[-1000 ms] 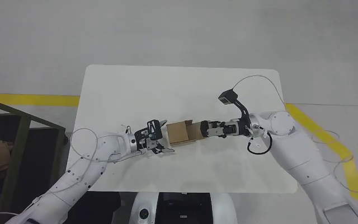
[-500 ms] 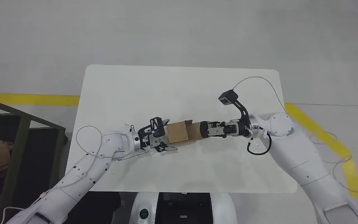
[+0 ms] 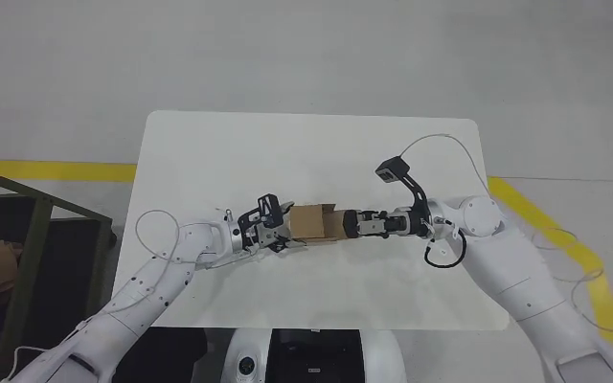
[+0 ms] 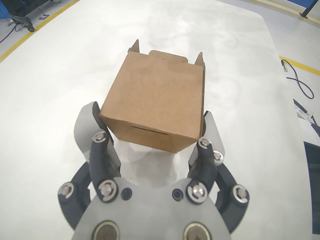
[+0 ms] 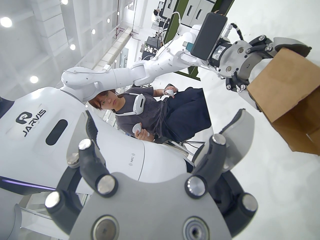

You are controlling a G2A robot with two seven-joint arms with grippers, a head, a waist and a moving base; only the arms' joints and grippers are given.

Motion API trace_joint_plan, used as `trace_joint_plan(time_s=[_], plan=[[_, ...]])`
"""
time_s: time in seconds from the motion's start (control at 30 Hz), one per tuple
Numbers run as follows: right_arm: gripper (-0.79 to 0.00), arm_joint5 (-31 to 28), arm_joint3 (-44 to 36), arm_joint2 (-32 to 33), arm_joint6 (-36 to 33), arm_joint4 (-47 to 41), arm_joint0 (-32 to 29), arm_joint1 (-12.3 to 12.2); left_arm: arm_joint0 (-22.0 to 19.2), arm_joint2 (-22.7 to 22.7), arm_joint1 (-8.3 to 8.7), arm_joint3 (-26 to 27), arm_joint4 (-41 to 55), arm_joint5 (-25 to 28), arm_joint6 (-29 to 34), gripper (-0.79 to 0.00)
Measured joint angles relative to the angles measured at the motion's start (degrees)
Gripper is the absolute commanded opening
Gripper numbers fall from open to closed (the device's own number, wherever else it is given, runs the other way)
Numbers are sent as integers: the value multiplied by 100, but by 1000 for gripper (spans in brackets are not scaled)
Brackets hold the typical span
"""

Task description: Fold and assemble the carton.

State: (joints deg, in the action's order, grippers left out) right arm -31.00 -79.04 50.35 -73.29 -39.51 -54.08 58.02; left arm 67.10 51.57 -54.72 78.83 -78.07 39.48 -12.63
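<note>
Carton [image 4: 155, 96] lies on its side mid-desk [image 3: 239, 153]. Its open end, with 2 raised side flaps, is turned away from the left jaws, and its inside is hard to make out. Left jaws are closing on its closed end; right jaws stand apart at the open end.

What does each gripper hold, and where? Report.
The left gripper is still closing to clamp the brown cardboard carton by both side walls at its closed end; the right gripper is open, holding nothing.
</note>
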Motion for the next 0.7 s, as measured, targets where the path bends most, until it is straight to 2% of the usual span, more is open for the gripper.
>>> trace_joint_plan(time_s=[0.17, 0.27, 0.3, 0.33, 0.37, 0.4, 0.53, 0.7], plan=[[0, -4, 5, 1, 3, -10, -38, -26, -93, -8, -31, -102, -76, 80, -54, -200], [0, 43, 81, -33, -43, -58, -61, -30, -148, -9, -49, -161, -123, 117, -77, -139], [-71, 78, 131, -52, -78, -83, -64, -28, -162, -8, -54, -178, -133, 127, -87, -120], [-403, 142, 227, -85, -142, -103, -61, -24, -179, -6, -60, -201, -147, 138, -99, -114], [-650, 193, 315, -114, -192, -109, -53, -18, -190, -5, -64, -216, -160, 143, -107, -111], [-785, 237, 405, -145, -236, -126, -42, -8, -200, -2, -68, -228, -172, 148, -115, -102], [-785, 490, 799, -379, -490, -234, 9, 70, -225, 15, -81, -266, -232, 178, -169, -95], [-785, 671, 1292, -735, -670, -270, 120, 229, -229, 37, -91, -273, -289, 209, -221, -123]])
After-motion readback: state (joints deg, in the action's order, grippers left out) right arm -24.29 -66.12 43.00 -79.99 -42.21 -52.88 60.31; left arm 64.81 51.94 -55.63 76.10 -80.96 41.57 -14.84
